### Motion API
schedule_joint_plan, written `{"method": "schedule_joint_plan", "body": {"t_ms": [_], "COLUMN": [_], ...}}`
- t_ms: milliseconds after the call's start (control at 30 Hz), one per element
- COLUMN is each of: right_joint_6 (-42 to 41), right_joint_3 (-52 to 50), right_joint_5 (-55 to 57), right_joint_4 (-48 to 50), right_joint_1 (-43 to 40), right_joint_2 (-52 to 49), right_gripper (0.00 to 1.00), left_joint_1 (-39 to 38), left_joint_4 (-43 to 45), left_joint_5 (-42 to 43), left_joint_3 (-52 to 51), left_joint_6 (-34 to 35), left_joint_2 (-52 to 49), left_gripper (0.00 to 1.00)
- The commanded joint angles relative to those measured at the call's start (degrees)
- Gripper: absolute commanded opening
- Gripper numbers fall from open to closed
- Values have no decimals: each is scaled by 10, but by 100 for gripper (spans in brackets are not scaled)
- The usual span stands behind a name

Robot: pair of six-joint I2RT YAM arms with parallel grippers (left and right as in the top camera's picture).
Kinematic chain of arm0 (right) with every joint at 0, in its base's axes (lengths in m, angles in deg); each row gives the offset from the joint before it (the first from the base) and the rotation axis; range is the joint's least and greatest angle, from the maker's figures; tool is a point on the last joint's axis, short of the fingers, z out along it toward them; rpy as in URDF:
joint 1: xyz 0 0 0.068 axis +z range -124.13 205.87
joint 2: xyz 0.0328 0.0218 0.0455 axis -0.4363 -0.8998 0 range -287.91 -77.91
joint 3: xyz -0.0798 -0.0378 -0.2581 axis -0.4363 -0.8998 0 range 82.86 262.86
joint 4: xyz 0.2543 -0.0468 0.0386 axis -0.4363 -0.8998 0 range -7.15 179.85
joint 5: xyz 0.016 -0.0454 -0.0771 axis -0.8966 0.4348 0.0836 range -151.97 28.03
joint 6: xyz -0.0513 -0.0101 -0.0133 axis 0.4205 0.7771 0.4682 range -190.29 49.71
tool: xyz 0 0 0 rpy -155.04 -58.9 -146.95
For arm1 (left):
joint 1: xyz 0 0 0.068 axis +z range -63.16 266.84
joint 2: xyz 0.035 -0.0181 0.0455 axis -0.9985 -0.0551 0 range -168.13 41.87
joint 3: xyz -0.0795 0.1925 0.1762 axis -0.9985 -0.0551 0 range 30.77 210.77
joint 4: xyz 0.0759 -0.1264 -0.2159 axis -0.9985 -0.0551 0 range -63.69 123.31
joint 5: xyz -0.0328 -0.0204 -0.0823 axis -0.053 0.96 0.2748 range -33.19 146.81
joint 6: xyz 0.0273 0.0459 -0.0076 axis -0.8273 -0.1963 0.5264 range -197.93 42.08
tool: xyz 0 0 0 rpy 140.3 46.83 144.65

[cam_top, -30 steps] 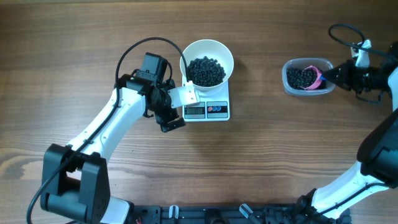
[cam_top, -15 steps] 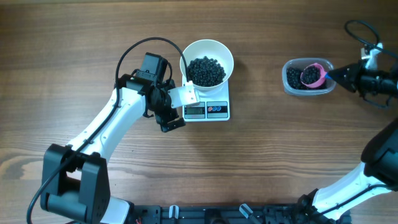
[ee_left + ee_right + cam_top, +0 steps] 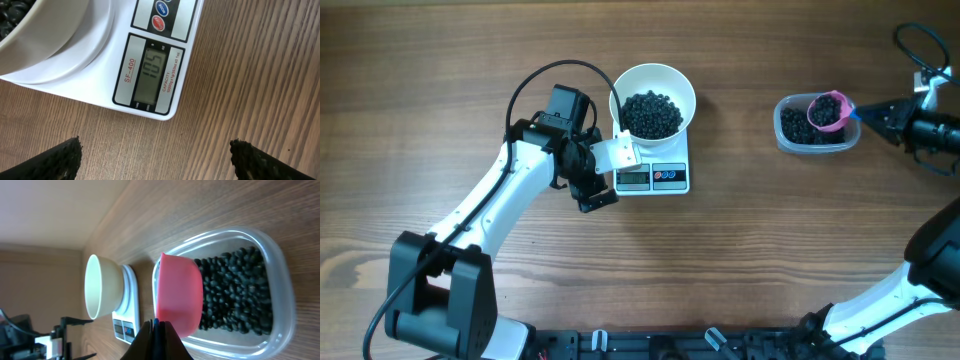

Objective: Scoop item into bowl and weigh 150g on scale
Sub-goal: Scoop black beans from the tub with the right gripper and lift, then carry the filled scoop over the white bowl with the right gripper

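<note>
The white bowl [image 3: 686, 88] stands on the white scale [image 3: 653, 178] and holds a heap of the black item [image 3: 651, 113]. In the left wrist view the scale's display [image 3: 152, 75] reads 105, with the bowl's wall [image 3: 50, 35] above it. My left gripper [image 3: 608, 176] [image 3: 157, 159] is open beside the scale's left front corner, holding nothing. My right gripper [image 3: 876, 115] [image 3: 156, 330] is shut on the handle of a pink scoop [image 3: 828, 110] [image 3: 180, 295]. The scoop hangs over the clear tub [image 3: 783, 138] of more item [image 3: 235, 295], dark inside.
Bare wooden tabletop lies between the scale and the tub. In the right wrist view the bowl [image 3: 102, 286] and the scale [image 3: 127, 305] stand far beyond the tub's rim [image 3: 280, 270]. The left arm's cable loops beside the bowl [image 3: 535, 85].
My right gripper has drawn back to the right, lifting the pink scoop up out of the pellets in the tub. The left arm, bowl and scale have not moved.
</note>
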Motion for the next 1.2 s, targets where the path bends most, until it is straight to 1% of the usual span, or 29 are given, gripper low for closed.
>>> {"method": "schedule_joint_plan", "body": {"t_ms": [0, 133, 233, 433, 533, 633, 700, 800, 900, 1067, 1167], "right_joint_6": [1, -7, -50, -129, -156, -211, -261, -301, -297, -237, -174], "right_joint_3": [15, 15, 15, 15, 15, 15, 15, 15, 15, 15, 15], "right_joint_5": [-81, -148, -148, -149, -183, -222, -223, -209, -146, -26, -11], "right_joint_4": [3, 32, 73, 169, 220, 289, 337, 394, 403, 385, 359], "right_joint_1": [6, 38, 78, 185, 235, 277, 299, 335, 361, 389, 412], "right_joint_2": [15, 15, 15, 15, 15, 15, 15, 15, 15, 15, 15], "right_gripper": [4, 4, 4, 4, 4, 4, 4, 4, 4, 4, 4], "left_joint_1": [1, 1, 1, 1, 0, 1, 0, 1, 1, 1, 1], "left_joint_4": [0, 0, 0, 0, 0, 0, 0, 0, 0, 0, 0], "left_joint_5": [11, 11, 11, 11, 11, 11, 11, 11, 11, 11, 11], "left_joint_3": [-3, -3, -3, -3, -3, -3, -3, -3, -3, -3, -3], "left_joint_6": [-9, -9, -9, -9, -9, -9, -9, -9, -9, -9, -9], "left_joint_2": [-7, -7, -7, -7, -7, -7, -7, -7, -7, -7, -7], "left_gripper": [100, 100, 100, 100, 100, 100, 100, 100, 100, 100, 100]}}
